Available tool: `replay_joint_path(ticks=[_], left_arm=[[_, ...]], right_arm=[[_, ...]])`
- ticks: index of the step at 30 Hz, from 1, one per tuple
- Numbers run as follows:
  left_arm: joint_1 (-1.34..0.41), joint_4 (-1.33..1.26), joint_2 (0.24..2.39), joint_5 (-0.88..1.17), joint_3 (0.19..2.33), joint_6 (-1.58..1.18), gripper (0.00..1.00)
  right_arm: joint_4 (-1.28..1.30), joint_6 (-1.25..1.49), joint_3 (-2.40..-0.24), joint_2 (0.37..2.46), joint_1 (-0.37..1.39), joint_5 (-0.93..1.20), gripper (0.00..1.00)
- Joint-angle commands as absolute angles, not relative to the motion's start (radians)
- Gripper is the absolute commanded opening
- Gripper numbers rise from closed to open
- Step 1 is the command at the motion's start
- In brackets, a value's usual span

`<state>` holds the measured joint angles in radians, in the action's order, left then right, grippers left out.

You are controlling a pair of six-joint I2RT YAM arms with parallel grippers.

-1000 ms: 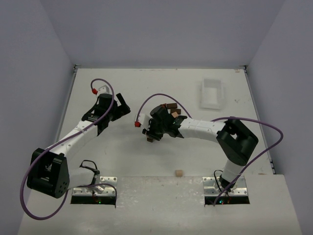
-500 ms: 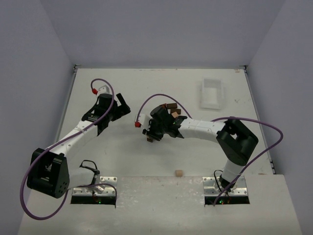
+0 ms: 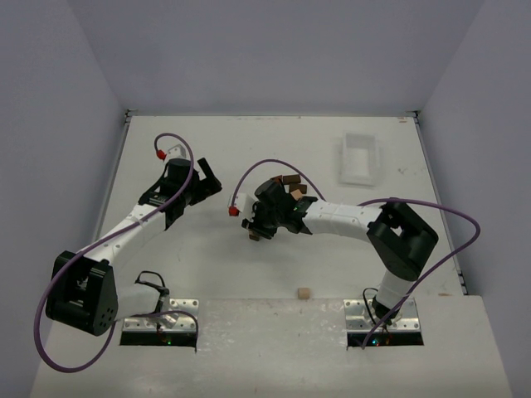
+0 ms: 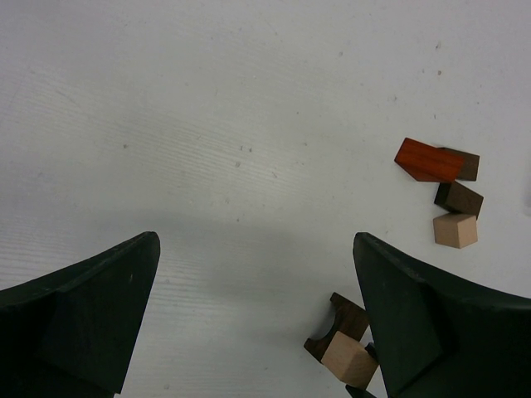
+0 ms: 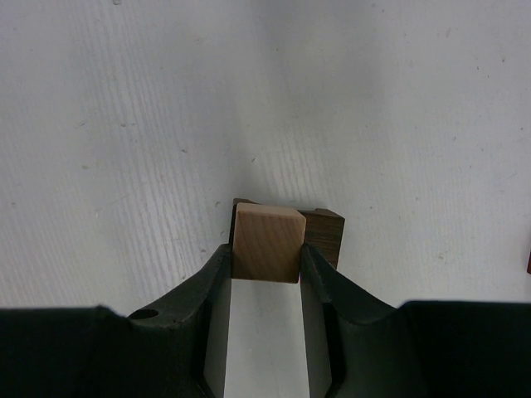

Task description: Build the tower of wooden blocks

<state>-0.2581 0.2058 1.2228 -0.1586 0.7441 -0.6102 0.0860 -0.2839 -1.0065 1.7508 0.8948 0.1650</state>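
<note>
Right tool (image 5: pixel 265 259) clamped on the tan cube (image 5: pixel 265 242); left tool (image 4: pixel 255 249) spread wide, holding nothing.
My wood block tower (image 4: pixel 340 342) is only that cube pressed against the dark arched block (image 5: pixel 325 234), mid-surface (image 3: pixel 249 141). Can't tell if the cube sits on top of it or beside it. Left tool hangs left of the arched block, well apart. Loose blocks (image 4: pixel 458 198) lie just beyond the arched block: reddish-brown, dark brown, tan. White tray (image 3: pixel 358 159) is farther beyond, to the right. Lone tan block (image 3: pixel 304 293) is on its near side, toward my bases.
</note>
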Motion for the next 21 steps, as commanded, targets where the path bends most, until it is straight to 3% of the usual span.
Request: replay_joint_path(ticks=[1, 12, 21], left_arm=[[-0.25, 0.164, 1.197, -0.154, 0.742, -0.6, 1.0], [-0.25, 0.164, 1.197, -0.149, 0.739, -0.598, 1.0], [-0.25, 0.16, 1.197, -0.144, 0.739, -0.598, 1.0]], right_arm=[[0.056, -0.272, -0.996, 1.721, 0.905, 0.176, 0.31], [0.06, -0.272, -0.992, 1.713, 0.908, 0.178, 0.32], [0.068, -0.267, -0.997, 1.713, 0.909, 0.174, 0.45]])
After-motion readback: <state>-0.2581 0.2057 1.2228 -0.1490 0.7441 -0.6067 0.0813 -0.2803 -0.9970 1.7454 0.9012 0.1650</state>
